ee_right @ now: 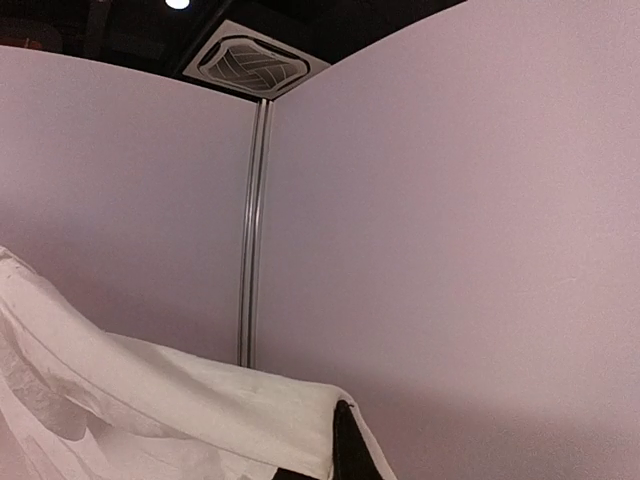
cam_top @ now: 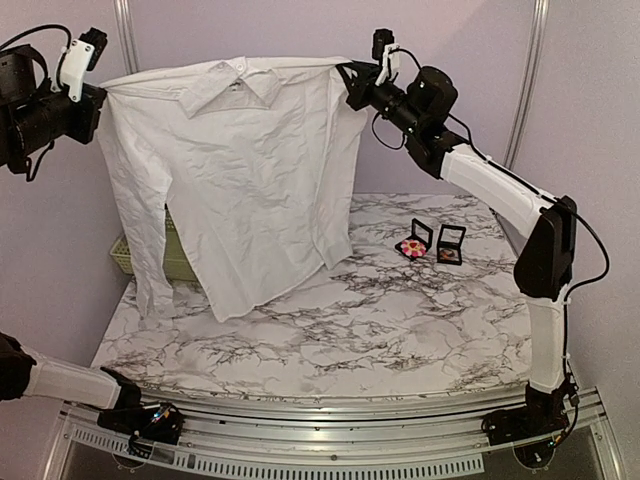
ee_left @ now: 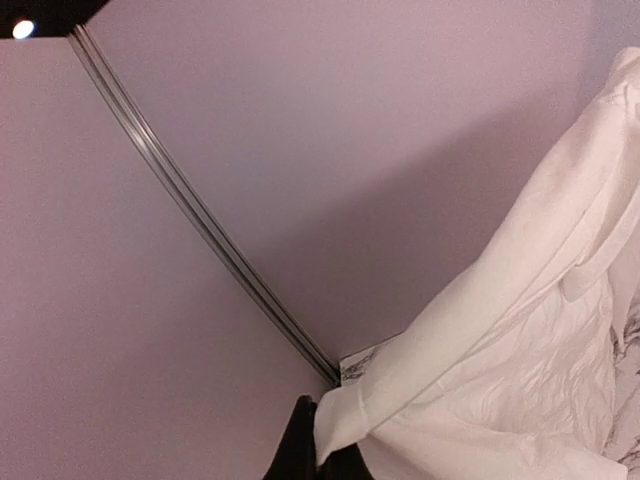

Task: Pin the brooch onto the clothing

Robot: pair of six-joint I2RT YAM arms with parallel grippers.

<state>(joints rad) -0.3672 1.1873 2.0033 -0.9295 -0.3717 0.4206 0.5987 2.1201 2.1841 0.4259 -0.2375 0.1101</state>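
Across the lower half of the top view I log the marble-pattern table. Above it, filling the upper middle of the frame, the white shirt hangs spread out by its shoulders, collar at top, with its hem and one sleeve reaching down to the tabletop at left.

At upper left, the left gripper is clamped on one shoulder. In the left wrist view, cloth is pinched between the dark fingers at the bottom edge. At upper right, the right gripper is closed on the other shoulder, and the right wrist view shows fabric draped against one finger.

A green basket sits partly hidden behind the shirt at left. Two open black cases stand at right centre of the table, well apart from the shirt. The left one holds the flower-shaped brooch. I cannot make out what is in the other case.
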